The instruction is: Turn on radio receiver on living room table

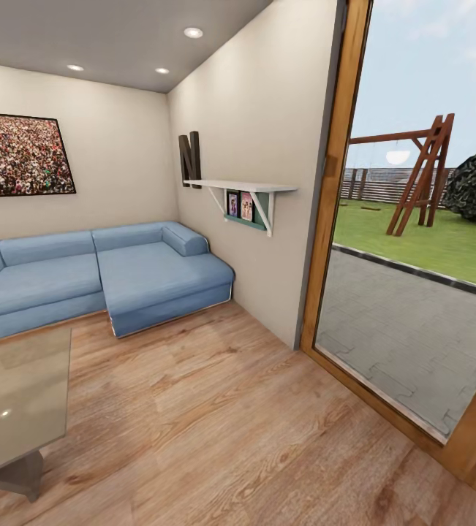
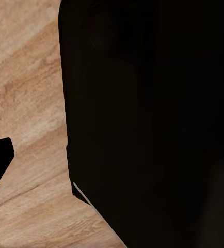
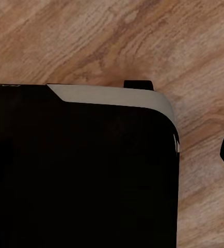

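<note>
At about eight o'clock in my head view sits a corner of the bench [image 1: 18,394], its glossy grey-beige top reflecting the ceiling lights, and the part I see carries no radio receiver; I judge the radio stands further along the bench, past my eight o'clock edge. By the task's wording I expect a small, light, rigid thing with a slick shell, likely to skid on that glossy top if I push hard. I would not lift it; I would brace or approach squarely and press its switch or dial gently. Where it lies relative to either end effector I cannot say.

Beyond the bench, the light-blue sofa [image 1: 99,274] runs from nine toward eleven o'clock, under the framed crowd picture [image 1: 20,155]. A white shelf [image 1: 241,187] hangs at twelve, and the glazed door frame [image 1: 329,183] stands at one to three.

Both wrist views look down at the wood floor [image 3: 117,36] past dark robot bodywork [image 2: 153,124]; whether either end effector is clenched or released, I cannot tell.
</note>
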`<state>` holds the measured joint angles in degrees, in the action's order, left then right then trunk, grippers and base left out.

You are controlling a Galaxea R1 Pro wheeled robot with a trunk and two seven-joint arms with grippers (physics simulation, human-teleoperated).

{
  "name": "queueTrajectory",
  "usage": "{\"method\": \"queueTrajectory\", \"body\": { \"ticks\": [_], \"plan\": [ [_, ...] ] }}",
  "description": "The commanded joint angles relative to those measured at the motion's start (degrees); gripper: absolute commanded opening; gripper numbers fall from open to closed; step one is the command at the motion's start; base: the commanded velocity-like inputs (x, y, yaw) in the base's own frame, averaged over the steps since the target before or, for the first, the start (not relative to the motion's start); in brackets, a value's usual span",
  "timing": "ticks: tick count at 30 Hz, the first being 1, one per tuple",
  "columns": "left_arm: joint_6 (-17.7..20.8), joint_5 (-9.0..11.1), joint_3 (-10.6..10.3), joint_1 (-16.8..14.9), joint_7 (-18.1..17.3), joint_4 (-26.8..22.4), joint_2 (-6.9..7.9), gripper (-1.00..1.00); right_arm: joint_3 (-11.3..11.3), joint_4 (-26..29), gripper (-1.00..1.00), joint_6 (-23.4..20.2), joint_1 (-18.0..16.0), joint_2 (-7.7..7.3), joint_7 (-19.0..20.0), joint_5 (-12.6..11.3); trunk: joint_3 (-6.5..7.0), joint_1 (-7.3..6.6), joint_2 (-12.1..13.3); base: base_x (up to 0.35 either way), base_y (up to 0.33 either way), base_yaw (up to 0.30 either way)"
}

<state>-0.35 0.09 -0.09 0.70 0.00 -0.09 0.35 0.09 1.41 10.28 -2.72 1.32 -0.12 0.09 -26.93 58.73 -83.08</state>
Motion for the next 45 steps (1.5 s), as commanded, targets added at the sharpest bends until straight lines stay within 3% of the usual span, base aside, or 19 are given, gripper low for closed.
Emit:
{"method": "queueTrajectory", "body": {
  "ticks": [1, 17, 19, 20, 21, 22, 24, 25, 28, 29, 31, 34, 36, 38, 40, 43, 45],
  "plan": [
    [0.0, 0.0, 0.0, 0.0, 0.0, 0.0, 0.0, 1.0, 0.0, 0.0, 1.0, 0.0, 0.0, 0.0, 0.0, 0.0, 0.0, 0.0, 0.0, 0.0, 0.0, 0.0],
    [0.1, 0.3, 0.4, 0.0, -0.1, -0.3, -0.44, 1.0, -0.2, 0.0, 1.0, -0.1, 0.0, 0.3, 0.2, -0.4, 0.0, 0.0, 0.0, 0.0, 0.0, 0.0],
    [0.0, 0.4, 0.5, 0.0, -0.3, -0.8, -1.46, 1.0, -0.2, 0.2, 1.0, -0.1, 0.0, 0.63, 0.3, -0.5, 0.0, 0.0, 0.0, 0.0, 0.0, 0.0],
    [0.0, 0.4, 0.4, 0.0, -0.3, -1.1, -2.21, 1.0, -0.2, 0.5, 1.0, -0.1, 0.0, 1.32, 0.3, -0.5, 0.0, 0.0, 0.0, 0.0, 0.0, 0.0],
    [0.0, 0.4, 0.6, 0.0, -0.4, -2.0, -3.57, 1.0, -0.2, 2.8, 1.0, 0.7, 0.0, 3.2, 0.3, -0.4, 0.0, 0.0, 0.0, 0.0, 0.0, 0.0],
    [0.0, 0.4, 0.6, 0.0, -0.4, -2.5, -3.74, 1.0, -0.2, 3.5, 1.0, 1.0, 0.0, 3.4, 0.4, -0.4, 0.0, 0.0, 0.0, 0.0, 0.0, 0.0],
    [-0.1, 0.4, 0.5, 0.0, -0.4, -5.0, -4.06, 1.0, -0.2, 6.5, 1.0, 2.3, 0.0, 3.86, 0.3, -0.4, 0.0, 0.0, 0.0, 0.0, 0.0, 0.0],
    [-0.1, 0.2, 0.5, 0.0, -0.4, -12.6, -3.9, 1.0, -0.2, 13.0, 1.0, 3.6, 0.0, 4.12, 0.1, -0.3, 0.0, 0.0, 0.0, 0.0, 0.0, 0.0],
    [0.0, 0.2, 0.5, 0.0, -0.2, -20.9, -2.54, 1.0, -0.2, 20.4, 1.0, 3.6, 0.0, 4.13, -0.1, -0.1, 0.0, 0.0, 0.0, 0.0, 0.0, 0.0],
    [0.1, 0.2, 0.6, -0.1, 0.0, -28.3, -1.37, 1.0, -0.2, 26.6, 1.0, 2.9, 0.0, 4.09, -0.4, 0.0, 0.0, 0.0, 0.0, 0.0, 0.0, 0.0],
    [1.0, 0.2, 1.2, -0.1, 0.9, -45.3, -0.23, 1.0, -0.2, 41.0, 1.0, -3.8, 0.0, 4.06, -2.5, 0.1, 0.0, 0.0, 0.0, 0.0, 0.0, 0.0],
    [3.9, 0.3, 2.9, -0.2, 3.3, -54.7, -0.07, 1.0, -0.2, 50.8, 1.0, -11.8, -0.2, 4.08, -4.9, 0.3, 0.0, 0.0, 0.0, 0.0, 0.0, 0.0],
    [9.0, 0.3, 4.1, -1.3, 7.1, -61.6, -0.15, 1.0, -0.1, 58.2, 1.0, -18.4, -1.8, 4.15, -7.2, 0.3, 0.0, 0.0, 0.0, 0.0, 0.0, 0.0],
    [12.4, 0.4, 4.4, -3.3, 9.5, -65.1, -0.21, 1.0, -0.1, 61.1, 1.0, -21.2, -4.5, 4.27, -8.4, 0.3, 0.0, 0.0, 0.0, 0.0, 0.0, 0.0],
    [16.1, 0.5, 4.8, -10.2, 11.8, -68.3, -0.24, 1.0, 0.1, 63.4, 1.0, -26.3, -12.9, 4.43, -9.4, 0.3, 0.0, 0.0, 0.0, 0.0, 0.0, 0.0],
    [18.6, 0.5, 4.8, -16.8, 12.3, -63.5, -0.2, 1.0, 0.1, 63.4, 1.0, -33.1, -21.0, 4.51, -9.8, 0.3, 0.0, 0.0, 0.0, 0.0, 0.0, 0.0],
    [19.0, 0.5, 4.9, -18.8, 12.3, -59.5, -0.16, 1.0, 0.1, 62.1, 1.0, -34.6, -24.1, 4.58, -9.9, 0.3, 0.0, 0.0, 0.0, 0.0, 0.0, 0.0]
  ]
}}
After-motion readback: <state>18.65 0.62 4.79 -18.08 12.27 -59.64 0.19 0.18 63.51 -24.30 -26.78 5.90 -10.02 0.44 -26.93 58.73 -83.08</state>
